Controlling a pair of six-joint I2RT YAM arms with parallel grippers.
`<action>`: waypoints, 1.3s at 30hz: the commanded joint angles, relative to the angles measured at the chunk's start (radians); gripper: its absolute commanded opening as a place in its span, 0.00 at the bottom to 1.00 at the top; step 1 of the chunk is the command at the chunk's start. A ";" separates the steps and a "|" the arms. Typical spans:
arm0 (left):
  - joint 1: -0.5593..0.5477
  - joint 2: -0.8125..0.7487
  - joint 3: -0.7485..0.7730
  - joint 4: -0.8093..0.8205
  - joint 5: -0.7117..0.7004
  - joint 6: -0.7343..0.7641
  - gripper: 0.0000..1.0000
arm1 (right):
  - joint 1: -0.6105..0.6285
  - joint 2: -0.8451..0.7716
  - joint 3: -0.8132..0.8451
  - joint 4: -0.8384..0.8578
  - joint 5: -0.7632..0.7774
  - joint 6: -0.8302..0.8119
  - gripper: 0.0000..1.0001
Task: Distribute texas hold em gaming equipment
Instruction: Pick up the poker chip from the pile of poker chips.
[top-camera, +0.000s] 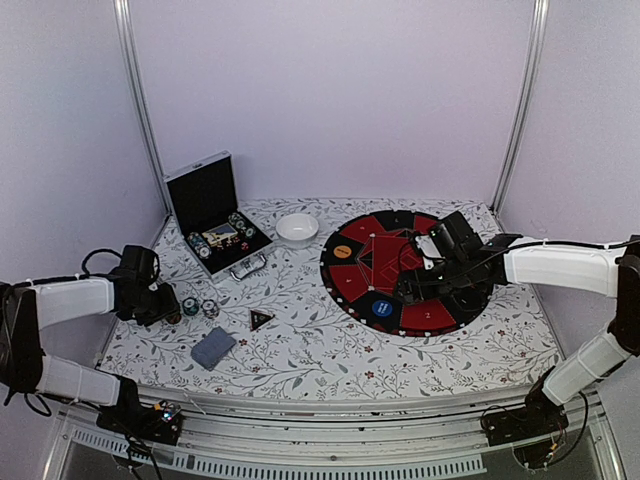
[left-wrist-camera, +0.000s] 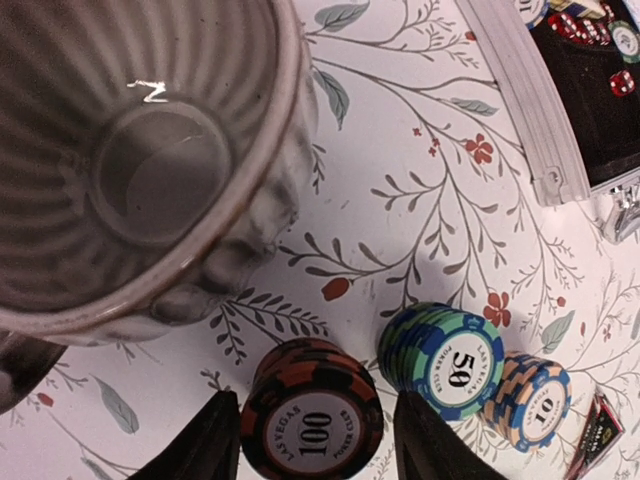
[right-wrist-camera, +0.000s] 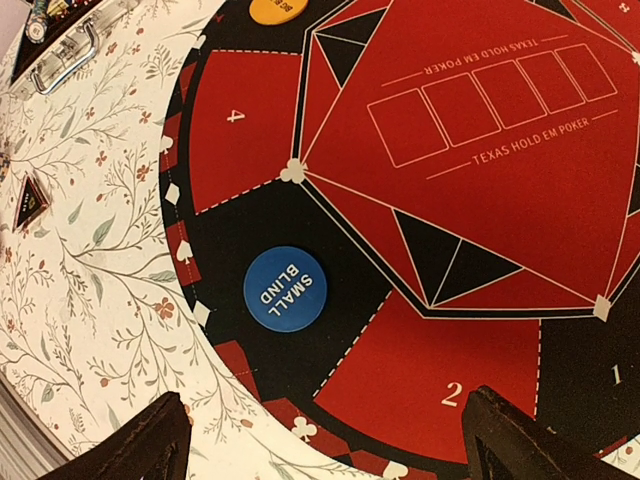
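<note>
In the left wrist view my left gripper is open, its fingers either side of a black-and-red "100" chip stack, with gaps on both sides. A teal "50" stack and an orange-blue "10" stack stand just to the right. From above, the left gripper sits by the teal stack. My right gripper is open and empty over the round poker mat, near the blue "small blind" disc. An orange disc lies on the mat's left. A grey-blue card deck lies near the front.
A ribbed glass cup stands close behind the left gripper. The open black case holds more chips at the back left. A white bowl sits beside it. A black triangle marker lies right of the stacks.
</note>
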 joint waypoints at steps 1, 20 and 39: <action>0.004 -0.001 -0.008 0.028 0.005 0.016 0.53 | 0.007 0.008 0.003 0.010 -0.012 0.008 0.97; 0.004 0.042 -0.001 0.035 0.012 0.027 0.42 | 0.005 0.005 0.011 0.005 -0.019 0.002 0.97; -0.011 -0.100 0.111 -0.123 -0.030 0.098 0.00 | 0.004 -0.028 0.045 0.005 -0.055 -0.035 0.98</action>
